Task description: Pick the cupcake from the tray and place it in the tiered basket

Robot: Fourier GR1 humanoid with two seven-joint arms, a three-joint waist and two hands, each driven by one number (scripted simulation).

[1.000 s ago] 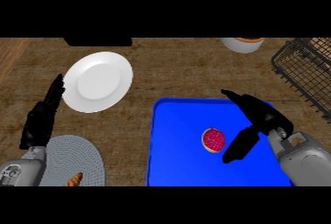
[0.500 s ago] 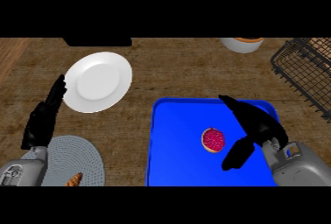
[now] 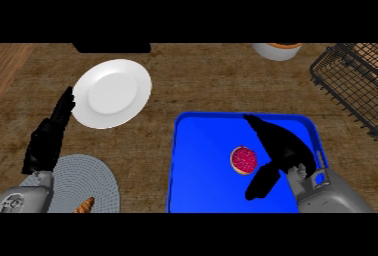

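the right hand (image 3: 277, 150) is seen over the blue tray (image 3: 199, 170), fingers together and straight, thumb pointed down toward the view's lower edge. nothing is held by it. the cupcake (image 3: 244, 160) is seen just left of that hand, between its fingers and thumb, sitting on the tray; whether it is touched cannot be told. the dark wire tiered basket (image 3: 347, 82) is found up and to the right of the right hand, well apart from it, at the view's right edge.

the left hand (image 3: 50, 135) is shown at the left edge, fingers straight and together, pointing up, at rest. a white plate (image 3: 111, 93) is seen just right of its fingertips. a grey round mat (image 3: 85, 182) is placed below and right of that hand, with an orange item (image 3: 84, 205) on its lower edge, too small to be identified. a bowl (image 3: 277, 50) is partly seen at the top, far above the right hand.
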